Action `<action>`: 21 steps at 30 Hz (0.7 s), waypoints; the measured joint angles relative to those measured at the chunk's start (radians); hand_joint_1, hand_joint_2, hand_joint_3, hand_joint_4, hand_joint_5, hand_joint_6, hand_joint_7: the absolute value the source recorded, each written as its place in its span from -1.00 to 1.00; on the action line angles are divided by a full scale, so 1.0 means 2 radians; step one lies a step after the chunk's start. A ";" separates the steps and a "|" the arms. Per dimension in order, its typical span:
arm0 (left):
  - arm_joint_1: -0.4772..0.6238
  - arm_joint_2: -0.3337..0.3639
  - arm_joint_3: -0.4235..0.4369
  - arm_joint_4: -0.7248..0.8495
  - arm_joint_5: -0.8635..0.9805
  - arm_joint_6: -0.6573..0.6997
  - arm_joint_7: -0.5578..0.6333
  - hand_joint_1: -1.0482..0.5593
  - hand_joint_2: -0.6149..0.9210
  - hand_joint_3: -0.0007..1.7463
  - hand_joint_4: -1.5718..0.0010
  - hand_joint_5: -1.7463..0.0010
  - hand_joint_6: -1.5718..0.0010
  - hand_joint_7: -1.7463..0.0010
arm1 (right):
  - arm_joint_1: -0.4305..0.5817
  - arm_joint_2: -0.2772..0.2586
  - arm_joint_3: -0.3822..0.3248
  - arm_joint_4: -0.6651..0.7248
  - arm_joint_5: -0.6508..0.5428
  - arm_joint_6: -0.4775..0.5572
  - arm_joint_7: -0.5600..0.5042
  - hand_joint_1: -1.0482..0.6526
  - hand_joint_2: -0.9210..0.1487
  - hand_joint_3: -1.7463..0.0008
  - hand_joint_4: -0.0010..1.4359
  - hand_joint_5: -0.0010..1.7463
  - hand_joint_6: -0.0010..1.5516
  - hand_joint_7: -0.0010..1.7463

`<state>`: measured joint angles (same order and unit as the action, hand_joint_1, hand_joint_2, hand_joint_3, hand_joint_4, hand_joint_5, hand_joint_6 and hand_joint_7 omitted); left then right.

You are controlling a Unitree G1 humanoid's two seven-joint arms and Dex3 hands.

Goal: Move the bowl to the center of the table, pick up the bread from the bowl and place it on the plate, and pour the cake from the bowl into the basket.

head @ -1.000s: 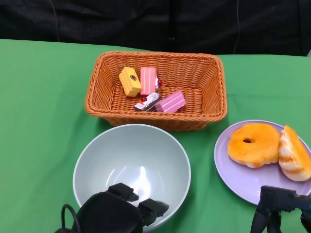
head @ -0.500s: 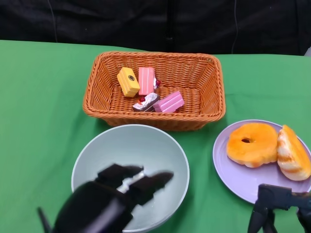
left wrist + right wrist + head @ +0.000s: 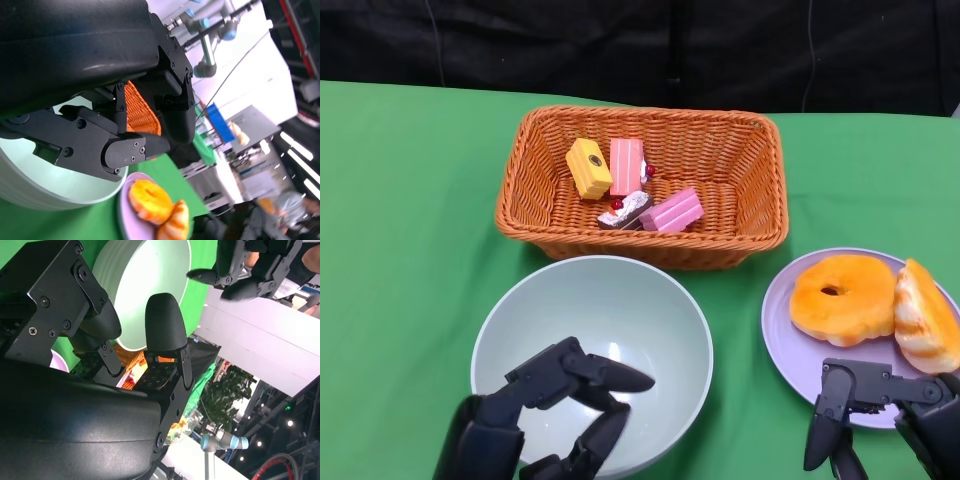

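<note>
The pale green bowl [image 3: 590,350] stands empty at the near middle of the table. My left hand [image 3: 545,420] hovers over its near rim with fingers apart, holding nothing. The bowl [image 3: 45,180] shows partly behind my left hand's fingers [image 3: 125,145] in the left wrist view. Several cake pieces [image 3: 630,190] lie in the wicker basket [image 3: 730,150] beyond the bowl. A donut [image 3: 842,297] and a bread piece [image 3: 925,315] lie on the purple plate [image 3: 800,350] at the right. My right hand [image 3: 880,415] hangs empty at the plate's near edge, fingers apart.
Green cloth [image 3: 400,220] covers the table, with a dark backdrop behind it. The right wrist view shows the bowl [image 3: 145,290] and my left hand [image 3: 250,270] past my right hand's fingers [image 3: 165,320].
My left hand has risen well up from the bowl's near rim and drawn its fingers closer together. My right hand has come up slightly toward the plate. The bowl stays put.
</note>
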<state>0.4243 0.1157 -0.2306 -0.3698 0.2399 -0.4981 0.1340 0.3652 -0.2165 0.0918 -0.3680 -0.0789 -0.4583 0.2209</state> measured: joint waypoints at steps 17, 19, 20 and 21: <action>0.001 -0.024 0.005 0.016 -0.033 -0.026 -0.024 0.10 0.64 0.16 0.12 -0.77 0.17 -0.55 | -0.005 0.003 0.004 -0.002 0.000 0.012 0.000 0.45 0.40 -1.00 0.11 0.99 0.00 0.68; 0.001 -0.025 0.006 0.016 -0.033 -0.026 -0.025 0.10 0.64 0.16 0.12 -0.77 0.17 -0.55 | -0.005 0.003 0.004 -0.002 0.000 0.012 0.000 0.45 0.40 -1.00 0.11 0.99 0.00 0.68; 0.001 -0.025 0.006 0.016 -0.033 -0.026 -0.025 0.10 0.64 0.16 0.12 -0.77 0.17 -0.55 | -0.005 0.003 0.004 -0.002 0.000 0.012 0.000 0.45 0.40 -1.00 0.11 0.99 0.00 0.68; 0.001 -0.025 0.006 0.016 -0.034 -0.026 -0.027 0.10 0.64 0.16 0.12 -0.77 0.17 -0.55 | -0.005 0.003 0.004 -0.002 0.000 0.012 0.000 0.45 0.40 -1.00 0.11 0.99 0.00 0.68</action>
<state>0.4266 0.0653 -0.2186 -0.3374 0.1728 -0.5494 0.0800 0.3560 -0.2105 0.0997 -0.3728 -0.0795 -0.4345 0.2212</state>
